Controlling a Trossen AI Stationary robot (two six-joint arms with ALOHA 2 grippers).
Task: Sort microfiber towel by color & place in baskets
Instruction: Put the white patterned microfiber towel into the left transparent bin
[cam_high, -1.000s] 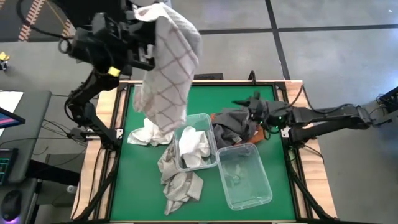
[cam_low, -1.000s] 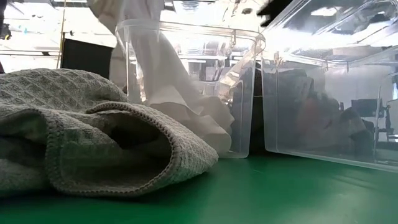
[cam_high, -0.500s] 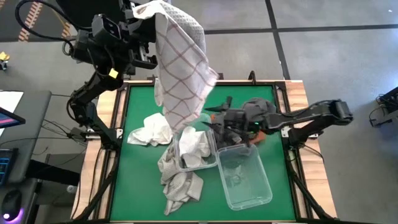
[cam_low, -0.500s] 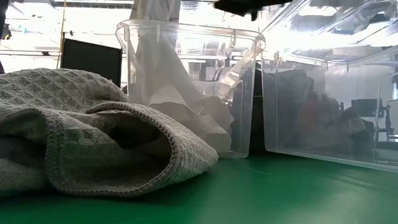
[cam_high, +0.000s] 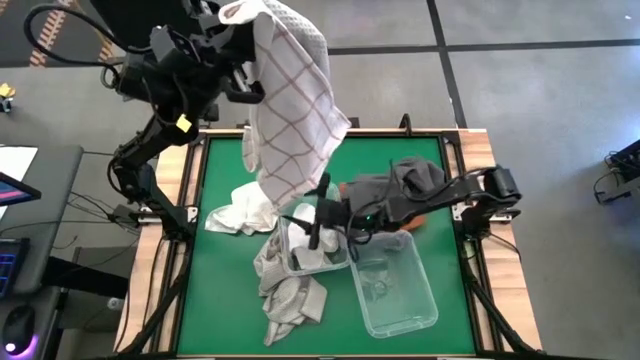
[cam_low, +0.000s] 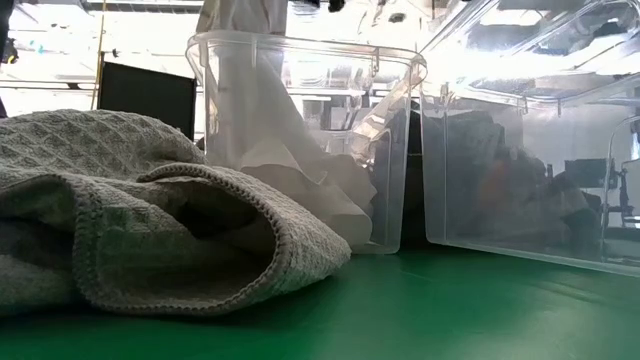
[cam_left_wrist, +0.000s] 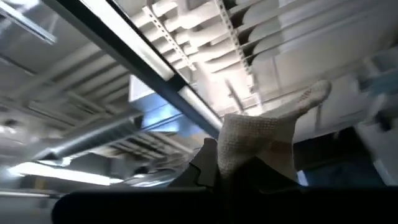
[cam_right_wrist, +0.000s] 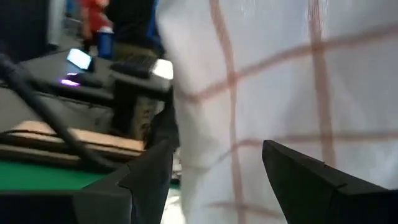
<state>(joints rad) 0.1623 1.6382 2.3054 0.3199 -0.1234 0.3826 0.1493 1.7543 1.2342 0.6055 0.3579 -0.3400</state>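
White checked towel (cam_high: 290, 110) hangs over left basket (cam_high: 341, 262); right basket (cam_high: 420, 300) touches it

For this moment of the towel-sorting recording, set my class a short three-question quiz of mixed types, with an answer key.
1. True or false: the left gripper holds the white checked towel up above the table.
2. Which tub has white towels inside?
A. the left basket
B. the right basket
3. Fill in: the right gripper hovers with fingers ____ beside the hanging towel's lower end.

Key
1. True; it is shut on a top corner.
2. A; the right basket looks nearly empty.
3. Open.
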